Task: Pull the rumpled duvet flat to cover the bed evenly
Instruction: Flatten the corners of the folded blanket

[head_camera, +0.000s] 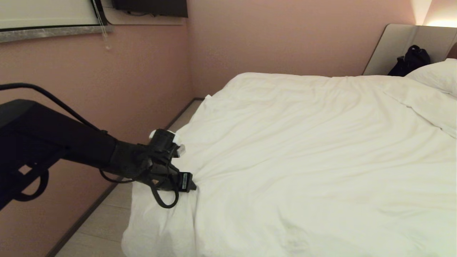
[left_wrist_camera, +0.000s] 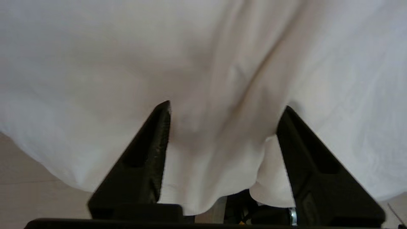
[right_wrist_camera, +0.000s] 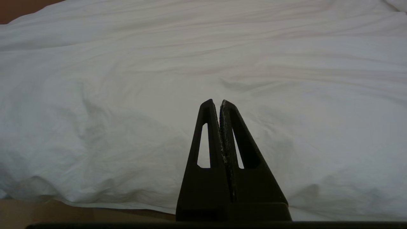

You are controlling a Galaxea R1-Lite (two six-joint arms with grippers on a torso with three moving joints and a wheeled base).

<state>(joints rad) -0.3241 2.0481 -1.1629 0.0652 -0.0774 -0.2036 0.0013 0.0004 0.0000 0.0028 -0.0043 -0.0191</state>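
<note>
The soft, puffy duvet (head_camera: 303,142) lies spread over the bed (head_camera: 400,46), its bunched near-left corner between the left end effector (left_wrist_camera: 222,127)'s spread fingers, ungripped, while the right end effector (right_wrist_camera: 219,105) hangs closed; it should drag easily from hems.

1. The left gripper (left_wrist_camera: 224,108) fills the near part of the view, its two dark fingers (left_wrist_camera: 149,159) spread wide apart.
2. A bunched fold of the white duvet (left_wrist_camera: 95,79) lies between the fingers, creased where it gathers.
3. The duvet's edge hangs over pale floor (left_wrist_camera: 22,197), which shows at both lower corners.
</note>
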